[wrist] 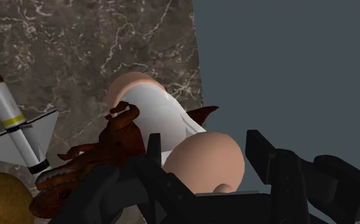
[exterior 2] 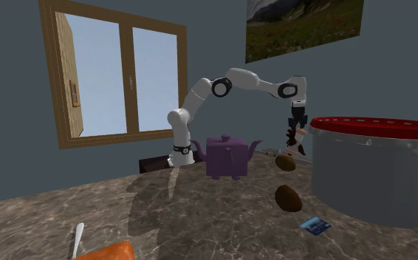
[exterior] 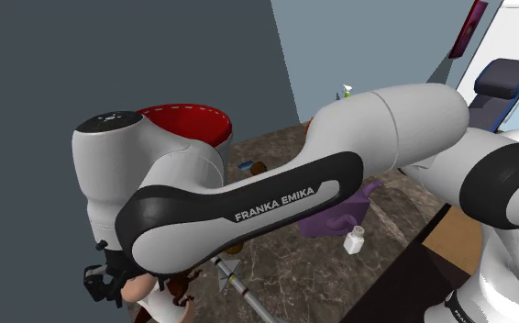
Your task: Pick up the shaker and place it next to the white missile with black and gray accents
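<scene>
The shaker (wrist: 159, 111) is a white body with peach-coloured rounded ends. My gripper (wrist: 204, 149) is shut on its near end, one black finger on each side. In the shoulder view the gripper (exterior: 111, 280) hangs at the lower left with the shaker (exterior: 138, 290) under it. The second exterior view shows the gripper (exterior 2: 296, 144) holding it above the marble top. The white missile (wrist: 10, 111), with black, grey and yellow bands and grey fins, lies flat on the marble beside and below the shaker; it shows as a pale rod (exterior: 244, 292) in the shoulder view.
A red-brown dragon-like figure (wrist: 102, 153) lies between missile and shaker. A brown ball (wrist: 4, 200) sits near it. A large grey pot with a red lid (exterior 2: 370, 170) stands close by, plus a purple teapot (exterior 2: 226, 156), a blue card (exterior 2: 314, 225) and a small white bottle (exterior: 354, 240).
</scene>
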`<control>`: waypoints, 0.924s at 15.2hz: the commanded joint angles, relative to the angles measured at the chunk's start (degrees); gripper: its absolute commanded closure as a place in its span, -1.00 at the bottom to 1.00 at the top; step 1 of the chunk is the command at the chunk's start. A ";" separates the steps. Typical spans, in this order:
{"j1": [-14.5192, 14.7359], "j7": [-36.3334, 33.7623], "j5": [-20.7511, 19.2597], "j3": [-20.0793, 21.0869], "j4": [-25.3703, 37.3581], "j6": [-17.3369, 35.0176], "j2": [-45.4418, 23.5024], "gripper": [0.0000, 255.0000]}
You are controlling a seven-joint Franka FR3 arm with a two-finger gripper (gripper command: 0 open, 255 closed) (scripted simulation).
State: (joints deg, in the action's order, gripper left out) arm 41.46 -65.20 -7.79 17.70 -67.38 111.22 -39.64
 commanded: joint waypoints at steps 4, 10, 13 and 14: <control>0.00 0.01 0.00 0.00 0.04 0.02 0.00 -1.00; -0.04 0.11 0.15 0.09 1.01 -1.52 0.58 -1.00; 0.02 0.37 0.45 0.27 4.68 -6.18 1.63 -1.00; 0.02 0.37 0.45 0.27 4.68 -6.18 1.63 -1.00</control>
State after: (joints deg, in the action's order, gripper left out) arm 41.41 -64.88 -7.37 17.95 -63.66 106.02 -38.01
